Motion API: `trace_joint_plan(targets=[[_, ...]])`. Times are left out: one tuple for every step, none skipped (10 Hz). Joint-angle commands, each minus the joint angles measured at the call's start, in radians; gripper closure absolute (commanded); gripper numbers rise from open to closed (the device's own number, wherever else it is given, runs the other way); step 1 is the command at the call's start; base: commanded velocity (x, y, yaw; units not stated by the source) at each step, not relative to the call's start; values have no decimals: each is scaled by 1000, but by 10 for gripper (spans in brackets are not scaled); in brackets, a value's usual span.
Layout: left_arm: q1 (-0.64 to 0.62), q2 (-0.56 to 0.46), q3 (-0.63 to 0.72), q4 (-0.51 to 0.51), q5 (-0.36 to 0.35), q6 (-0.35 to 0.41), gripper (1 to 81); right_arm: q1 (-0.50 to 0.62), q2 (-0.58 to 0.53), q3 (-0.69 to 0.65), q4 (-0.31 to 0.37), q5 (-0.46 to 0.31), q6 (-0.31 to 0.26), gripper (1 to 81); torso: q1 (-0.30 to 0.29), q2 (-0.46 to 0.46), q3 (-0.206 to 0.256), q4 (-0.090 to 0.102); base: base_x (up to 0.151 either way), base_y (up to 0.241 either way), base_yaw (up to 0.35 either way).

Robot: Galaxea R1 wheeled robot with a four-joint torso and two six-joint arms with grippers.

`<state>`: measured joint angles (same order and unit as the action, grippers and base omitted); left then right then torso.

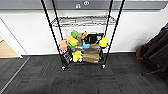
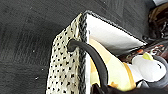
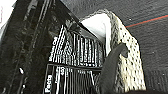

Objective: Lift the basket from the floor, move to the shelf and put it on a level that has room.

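**Basket carried before the rack**

Head view: the shelf [image 1: 82, 35] stands on the floor [image 1: 82, 80] against a white wall. One wire level [image 1: 83, 21] high on the shelf lies bare; the tiers below it hold colourful toys [image 1: 72, 40] and a brown cardboard box [image 1: 91, 56].

Left wrist view: the basket [image 2: 65, 67] hangs above the carpet, a dark handle [image 2: 92, 57] looping from its mesh side; a plush toy [image 2: 147, 68] lies inside. The left fingers are clenched.

Right wrist view: the basket's other mesh side, with a black printed package [image 3: 75, 57] inside. The right fingers are clenched too.
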<state>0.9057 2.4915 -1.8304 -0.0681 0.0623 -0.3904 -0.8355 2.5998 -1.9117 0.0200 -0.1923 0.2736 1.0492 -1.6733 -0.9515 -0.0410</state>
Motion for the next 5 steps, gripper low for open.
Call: trace_joint_plan(targets=[[-103, -25, 46, -18, 28, -2, 811, 84, -18, 48, 17, -29, 2, 811, -62, 96, 62, 0, 0, 0, 0], [-101, -26, 45, -15, 39, -1, 811, 71, -19, 44, 21, -15, 4, 811, -82, 127, 77, 0, 0, 0, 0], [-95, -31, 46, -13, 40, -1, 811, 58, -18, 40, 21, -12, 4, 811, -100, 155, 94, 0, 0, 0, 0], [-89, -35, 46, -13, 40, -1, 811, 54, -19, 39, 23, -2, 4, 811, -119, 185, 113, 0, 0, 0, 0], [-89, -37, 46, -13, 40, -1, 811, 52, -21, 39, 24, -1, 6, 811, -141, 219, 135, 0, 0, 0, 0]])
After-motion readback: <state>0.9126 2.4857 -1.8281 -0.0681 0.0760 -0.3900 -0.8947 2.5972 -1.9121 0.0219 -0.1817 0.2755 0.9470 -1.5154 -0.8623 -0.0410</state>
